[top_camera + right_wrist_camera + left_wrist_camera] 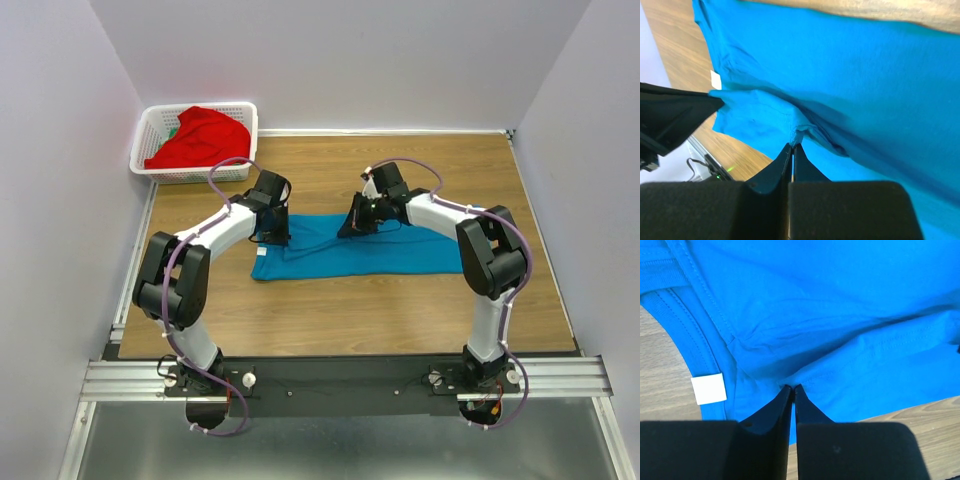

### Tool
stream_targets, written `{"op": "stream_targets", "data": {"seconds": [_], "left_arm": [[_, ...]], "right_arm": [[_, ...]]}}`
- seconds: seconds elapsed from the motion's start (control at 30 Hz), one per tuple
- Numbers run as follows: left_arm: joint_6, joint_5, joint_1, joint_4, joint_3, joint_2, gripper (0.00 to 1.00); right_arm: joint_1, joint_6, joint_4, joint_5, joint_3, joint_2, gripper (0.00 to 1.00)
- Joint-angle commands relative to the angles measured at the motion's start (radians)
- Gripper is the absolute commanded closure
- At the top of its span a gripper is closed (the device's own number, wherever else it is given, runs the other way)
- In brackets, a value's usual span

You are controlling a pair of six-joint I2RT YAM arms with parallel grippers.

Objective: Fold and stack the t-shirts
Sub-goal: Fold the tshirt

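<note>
our left claw (791, 386) stands with its jaws all but together, and the teal shirt (400, 255) puckers to a point right at the tips, so we read it as pinching a small fold of cloth. the right claw (792, 145) looks the same: jaws nearly touching, a ridge of teal cloth gathered at the tips. how firm either pinch is, we cannot tell.

from the left claw outward, the collar (675, 325) curves away just beside it, with a white tag (708, 389) on the cloth. this claw sits at the shirt's left end. the right claw sits further along the middle of the shirt's width, about a third of the way across, near the left one.

the shirt lies as a long band on the worktop (400, 315), its long axis running left to right. most of it stretches rightward from the right claw, ending beside the right arm's elbow. we judge that the free right end is the part to bring over next, and that the right arm is nearer to it.

there is bare wood on the near side between the shirt and the arm bases, and more on the far side up to the wall. the red shirt (200, 138) sits heaped in the basket (141, 155) at the far left corner, well apart.
</note>
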Motion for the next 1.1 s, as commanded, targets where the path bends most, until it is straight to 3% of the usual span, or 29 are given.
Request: {"op": "stream_targets", "data": {"seconds": [0.0,0.13,0.2,0.33,0.4,0.53,0.67,0.77,0.83,1.07], "left_arm": [[0.009,-0.029,0.004,0.028,0.016,0.012,0.85],[0.008,-0.034,0.009,0.031,0.016,0.027,0.76],[0.012,-0.014,0.012,0.035,0.016,0.038,0.73],[-0.018,-0.023,0.012,0.072,-0.004,-0.011,0.45],[-0.027,-0.067,0.01,0.078,-0.008,-0.06,0.4],[-0.05,-0.167,0.012,0.088,-0.03,-0.16,0.36],[-0.07,-0.21,0.01,0.124,-0.094,-0.281,0.36],[-0.077,-0.256,0.012,0.17,-0.142,-0.399,0.3],[-0.073,-0.317,0.012,0.21,-0.2,-0.502,0.22],[-0.028,-0.454,0.012,0.299,-0.37,-0.821,0.19]], "right_arm": [[-0.013,0.025,-0.021,0.041,0.043,0.029,0.92],[-0.016,0.024,-0.021,0.044,0.066,0.048,0.91],[-0.018,0.014,-0.021,0.036,0.086,0.055,0.82],[-0.016,-0.006,-0.021,0.025,0.103,0.045,0.72],[-0.016,-0.024,-0.023,0.035,0.093,0.03,0.68],[-0.018,-0.056,-0.021,0.061,0.064,-0.02,0.59],[-0.013,-0.068,-0.019,0.018,0.052,-0.033,0.58],[-0.004,-0.085,-0.019,-0.007,0.044,-0.041,0.56],[0.007,-0.081,-0.018,-0.002,0.024,-0.05,0.52],[0.01,0.007,0.007,0.092,-0.054,-0.063,0.48]]}}
